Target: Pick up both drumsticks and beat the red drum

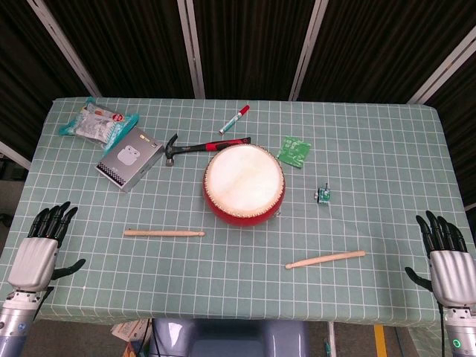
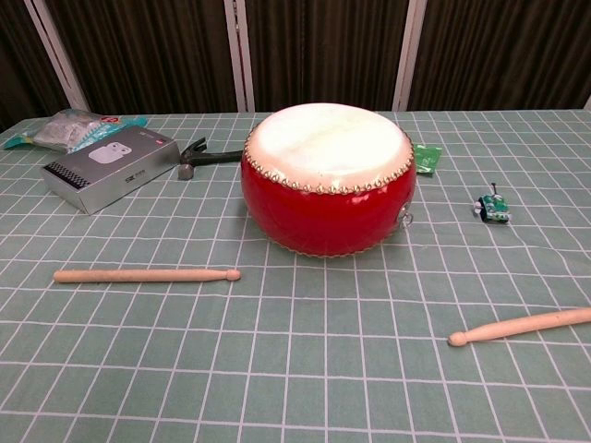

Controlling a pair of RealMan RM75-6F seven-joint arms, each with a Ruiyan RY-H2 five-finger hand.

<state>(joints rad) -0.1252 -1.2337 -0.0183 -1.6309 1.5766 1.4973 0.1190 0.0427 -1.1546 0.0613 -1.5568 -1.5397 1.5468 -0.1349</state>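
Centrally, the drum sits on the table, one drumstick lower left, the other drumstick lower right. Left hand and right hand wait at the bottom corners, fingers spread, holding nothing.

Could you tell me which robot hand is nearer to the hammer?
Left. The left robot hand sits at the table's near-left edge, on the hammer's side; the right robot hand is at the near-right edge.

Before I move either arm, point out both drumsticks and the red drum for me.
left drumstick (image 1: pixel 163 233), head view, middle of the shaft
right drumstick (image 1: pixel 325 259), head view, middle of the shaft
red drum (image 2: pixel 325 138), chest view, centre of the white skin
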